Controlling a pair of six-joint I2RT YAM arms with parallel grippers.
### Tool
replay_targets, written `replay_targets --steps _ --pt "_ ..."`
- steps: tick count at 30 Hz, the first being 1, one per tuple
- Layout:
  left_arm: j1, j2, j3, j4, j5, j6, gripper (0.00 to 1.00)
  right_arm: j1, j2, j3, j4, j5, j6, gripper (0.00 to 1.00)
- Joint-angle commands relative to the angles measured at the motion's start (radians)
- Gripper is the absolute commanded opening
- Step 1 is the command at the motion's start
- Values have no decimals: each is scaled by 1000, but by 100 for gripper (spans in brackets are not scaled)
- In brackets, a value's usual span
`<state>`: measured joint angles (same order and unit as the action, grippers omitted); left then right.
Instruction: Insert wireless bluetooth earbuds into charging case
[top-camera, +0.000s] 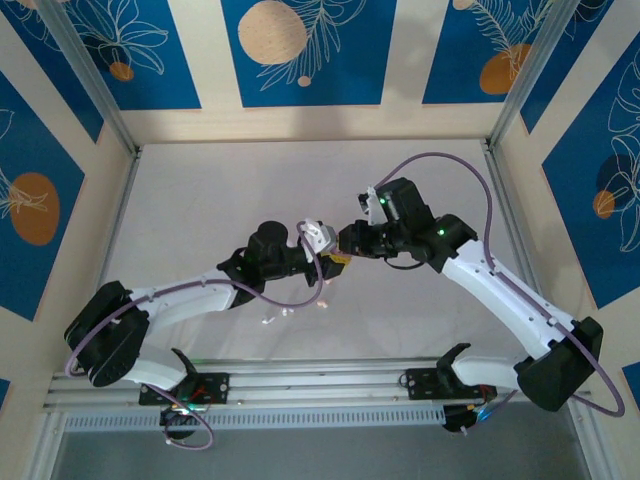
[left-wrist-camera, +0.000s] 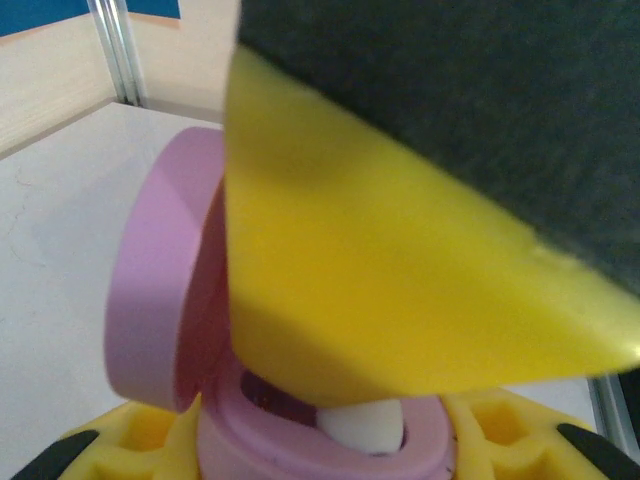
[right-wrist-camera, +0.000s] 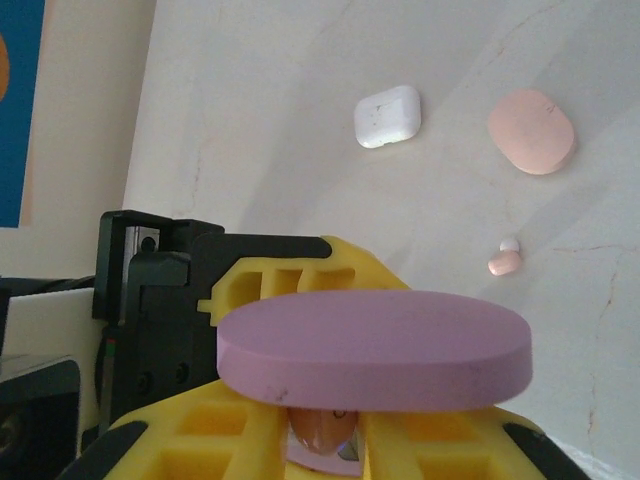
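White tabletop (top-camera: 200, 200), mid-scene: my left gripper (left-wrist-camera: 320, 445) clamps the open purple charging case (left-wrist-camera: 160, 280), with a white earbud (left-wrist-camera: 365, 425) seated inside. My right gripper (right-wrist-camera: 322, 445) pinches what looks like a pink earbud (right-wrist-camera: 318, 428) above it. If I come down misaligned, it could catch the rim and drop.

— Where's the open case (left-wrist-camera: 160, 280)?
— Over the middle of the table (top-camera: 200, 190), between the left gripper's (top-camera: 322, 252) fingers, where the two arms meet. Its lid (right-wrist-camera: 372, 350) stands up at one side of the base (left-wrist-camera: 320, 455).
— And inside?
— A bud (left-wrist-camera: 362, 425) sits in the base, at the right gripper's (top-camera: 345, 243) fingertips, which reach in from above.
— Anything else on the table?
— In the right wrist view, beyond the lid: a left case (right-wrist-camera: 387, 117) and a right case (right-wrist-camera: 531, 131), side by side but apart. Nearer than the right case, a near bud (right-wrist-camera: 504, 264) touches a far bud (right-wrist-camera: 510, 244) just behind it.
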<state>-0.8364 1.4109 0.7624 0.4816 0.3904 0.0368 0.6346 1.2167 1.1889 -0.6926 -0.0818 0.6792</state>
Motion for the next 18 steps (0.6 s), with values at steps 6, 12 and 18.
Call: replay_targets --steps 6,12,18 --pt "-15 -27 31 22 -5 18 27 10 -3 34 -32 -24 -27 27" --pt "-14 -29 31 21 -10 19 27 10 -16 36 -33 -33 -29 28" --pt "-15 -26 31 25 -12 18 27 10 -35 35 -35 -42 -33 29"
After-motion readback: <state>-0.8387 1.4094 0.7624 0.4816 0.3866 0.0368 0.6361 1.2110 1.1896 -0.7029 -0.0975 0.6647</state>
